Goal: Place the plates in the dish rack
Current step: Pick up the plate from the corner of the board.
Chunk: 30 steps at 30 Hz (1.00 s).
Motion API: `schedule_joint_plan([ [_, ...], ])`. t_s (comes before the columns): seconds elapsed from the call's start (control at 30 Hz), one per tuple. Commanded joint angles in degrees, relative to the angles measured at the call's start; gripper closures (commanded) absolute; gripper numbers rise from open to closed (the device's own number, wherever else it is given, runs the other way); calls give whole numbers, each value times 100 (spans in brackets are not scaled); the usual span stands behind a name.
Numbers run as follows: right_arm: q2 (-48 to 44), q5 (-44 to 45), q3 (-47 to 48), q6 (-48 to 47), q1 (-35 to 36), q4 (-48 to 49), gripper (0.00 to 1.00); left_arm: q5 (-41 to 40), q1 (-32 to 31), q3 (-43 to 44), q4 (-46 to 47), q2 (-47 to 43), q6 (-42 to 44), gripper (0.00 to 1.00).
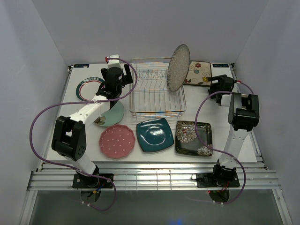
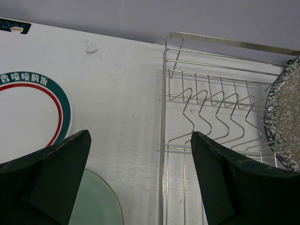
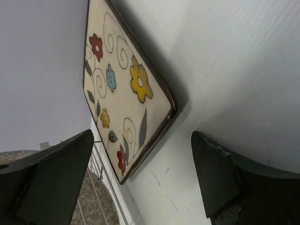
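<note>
You will find the left gripper [image 2: 140,136] with jaws apart and empty, just left of the dish rack [image 1: 157,89], where 1 speckled grey plate [image 1: 178,67] stands upright. The right gripper [image 3: 143,136], jaws apart, faces a corner of the cream floral square plate [image 3: 124,93].

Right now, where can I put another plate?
The bare table right of the dish rack, between the cream floral plate and the black floral plate. The front row is crowded: pink plate, teal plate and black floral plate sit close together.

Seven plates: one plate [image 1: 179,67] in the rack [image 1: 157,93], six on the table [image 1: 154,118]. One rack. Two grippers: left gripper [image 1: 126,75], right gripper [image 1: 213,86].
</note>
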Motion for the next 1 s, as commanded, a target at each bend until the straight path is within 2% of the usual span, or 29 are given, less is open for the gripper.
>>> schedule_joint_plan([
  [0.0, -292, 89, -173, -23, -9, -130, 9, -16, 16, -48, 46, -107, -20, 2],
  [0.43, -143, 71, -401, 363, 166, 431, 10, -51, 25, -39, 55, -63, -11, 2],
  [0.87, 208, -34, -103, 583, 299, 687, 12, -69, 16, -21, 55, -10, -11, 2],
  [0.97, 331, -34, 3, 574, 299, 696, 18, -78, 25, -30, 73, -2, -2, 2],
])
